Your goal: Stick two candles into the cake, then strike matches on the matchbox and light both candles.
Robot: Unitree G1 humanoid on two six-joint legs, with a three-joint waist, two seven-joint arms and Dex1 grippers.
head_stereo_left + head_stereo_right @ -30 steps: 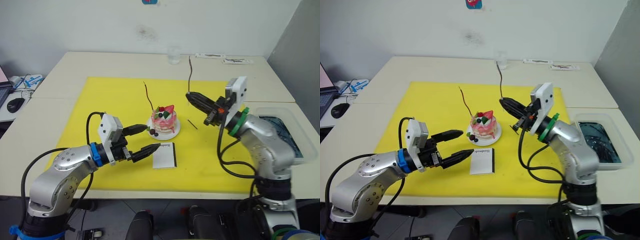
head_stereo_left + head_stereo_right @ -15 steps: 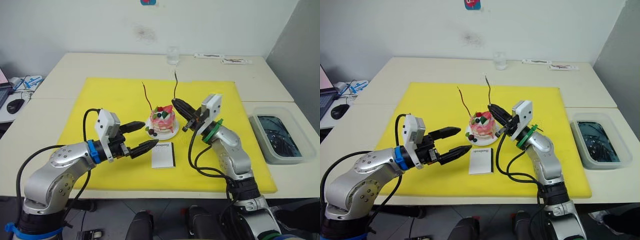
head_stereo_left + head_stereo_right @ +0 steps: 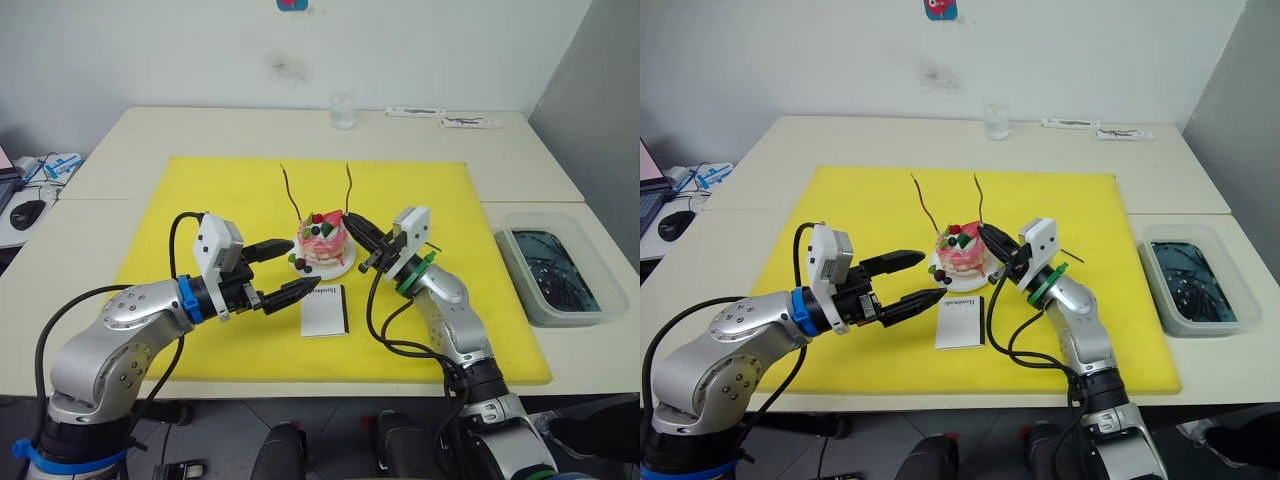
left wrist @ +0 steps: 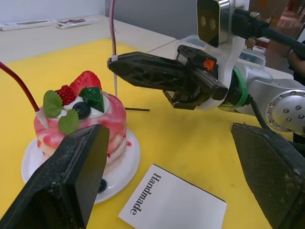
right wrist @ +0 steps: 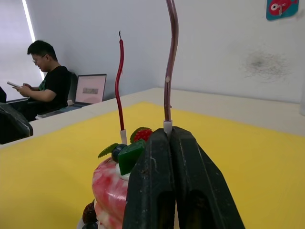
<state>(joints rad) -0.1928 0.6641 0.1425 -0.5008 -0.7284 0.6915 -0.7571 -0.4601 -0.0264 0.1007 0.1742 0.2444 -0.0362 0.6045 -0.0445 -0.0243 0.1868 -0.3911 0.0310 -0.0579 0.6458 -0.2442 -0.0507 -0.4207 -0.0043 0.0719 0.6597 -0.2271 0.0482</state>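
The pink-and-white cake [image 3: 325, 241] sits on its white plate [image 3: 345, 267] in the middle of the yellow mat. One wavy candle [image 3: 292, 191] stands stuck in the cake's left side. My right gripper [image 3: 352, 222] is shut on the second candle [image 3: 349, 187], held upright at the cake's right edge. In the left wrist view its pale lower end [image 4: 115, 81] reaches down to the cake's top. My left gripper [image 3: 305, 265] is open just left of the cake, above the white matchbox [image 3: 324, 310]. One short match [image 4: 136, 109] lies on the mat to the right of the cake.
A yellow mat [image 3: 200, 200] covers the table's middle. A glass [image 3: 343, 110] and flat packets [image 3: 445, 118] stand at the back edge. A clear tub of dark water [image 3: 552, 276] sits at the right. A person [image 5: 47, 81] sits at a laptop in the background.
My right gripper has carried the second candle left and down, from over the mat's right side to the cake's right edge. The left gripper has stayed open beside the cake.
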